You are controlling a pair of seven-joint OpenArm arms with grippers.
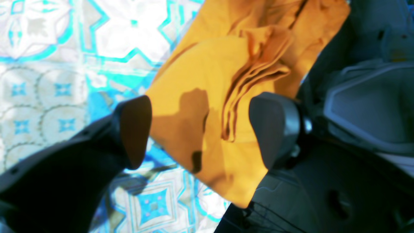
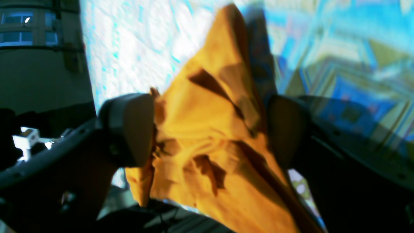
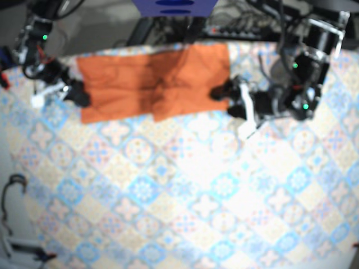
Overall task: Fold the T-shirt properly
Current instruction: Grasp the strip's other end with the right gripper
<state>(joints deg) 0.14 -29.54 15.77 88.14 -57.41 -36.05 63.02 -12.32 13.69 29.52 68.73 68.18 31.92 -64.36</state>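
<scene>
The orange T-shirt (image 3: 151,81) lies spread along the far edge of the table, partly folded with a step along its near hem. My left gripper (image 3: 220,92) is at the shirt's right edge. In the left wrist view it (image 1: 202,129) stands open over a creased corner of the shirt (image 1: 207,97), fingers (image 1: 136,129) wide apart. My right gripper (image 3: 80,96) is at the shirt's left edge. In the right wrist view it (image 2: 210,129) is open too, with bunched cloth (image 2: 207,142) on the table below the fingers (image 2: 136,129).
A blue-and-white patterned tablecloth (image 3: 196,196) covers the table. Cables and a blue object (image 3: 174,5) sit behind the far edge. A cable loop (image 3: 14,188) lies off the table's left side.
</scene>
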